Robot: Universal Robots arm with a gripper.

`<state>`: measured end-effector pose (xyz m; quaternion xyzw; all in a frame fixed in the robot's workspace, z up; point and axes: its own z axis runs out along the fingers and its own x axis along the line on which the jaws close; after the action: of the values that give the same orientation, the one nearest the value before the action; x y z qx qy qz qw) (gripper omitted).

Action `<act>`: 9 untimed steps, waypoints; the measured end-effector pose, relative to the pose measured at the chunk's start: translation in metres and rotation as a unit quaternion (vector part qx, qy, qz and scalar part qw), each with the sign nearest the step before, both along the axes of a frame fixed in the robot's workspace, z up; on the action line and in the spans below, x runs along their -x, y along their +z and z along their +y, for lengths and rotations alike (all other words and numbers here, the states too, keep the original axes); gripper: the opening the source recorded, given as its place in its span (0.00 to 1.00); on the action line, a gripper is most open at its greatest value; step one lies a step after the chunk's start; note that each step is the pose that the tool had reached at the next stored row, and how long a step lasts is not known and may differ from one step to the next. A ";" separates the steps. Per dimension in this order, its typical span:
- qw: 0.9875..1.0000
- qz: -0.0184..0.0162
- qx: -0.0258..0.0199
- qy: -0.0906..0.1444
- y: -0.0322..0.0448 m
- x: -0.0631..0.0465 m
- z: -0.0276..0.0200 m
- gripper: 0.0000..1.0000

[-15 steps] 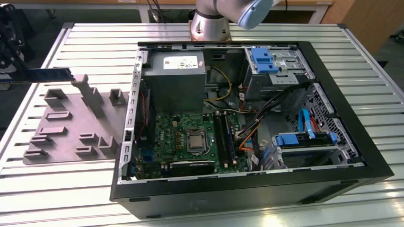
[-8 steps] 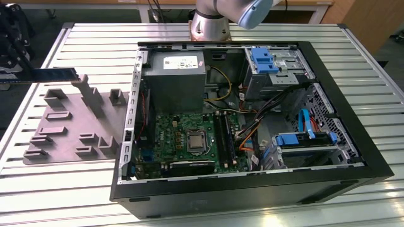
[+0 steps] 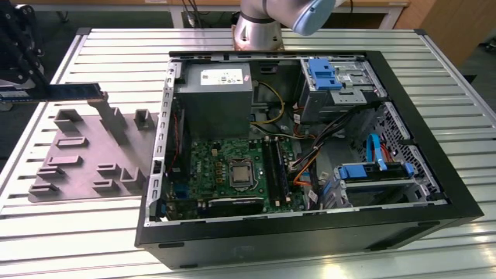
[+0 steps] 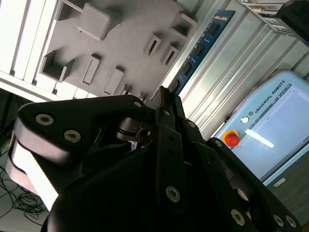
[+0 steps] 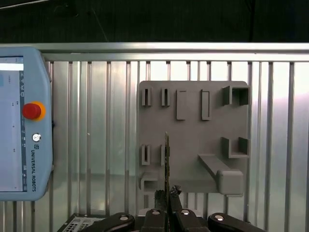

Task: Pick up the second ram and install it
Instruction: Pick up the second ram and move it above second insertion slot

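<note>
Between fingers [image 5: 175, 193]: second ram [image 5: 166, 157], clamped edge-on.

You had bright light. The metal table [image 4: 19, 34] glared white in the second wrist view, and the computer case [image 3: 310, 235] held dark shadows inside.

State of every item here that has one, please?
second ram: held around its middle near the grey tray, not installed.
gripper: shut on the second ram.
computer case: lying on its side, open.
</note>
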<state>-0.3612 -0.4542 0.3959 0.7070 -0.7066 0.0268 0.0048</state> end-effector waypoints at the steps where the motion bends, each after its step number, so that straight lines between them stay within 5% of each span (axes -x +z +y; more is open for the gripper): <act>1: 1.000 0.000 0.000 0.000 0.0000 -0.001 0.0000 0.14; 9: 1.000 0.000 0.000 0.000 0.0000 -0.010 0.0000 0.14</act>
<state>-0.3515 -0.4543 0.3959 0.7071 -0.7066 0.0268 0.0048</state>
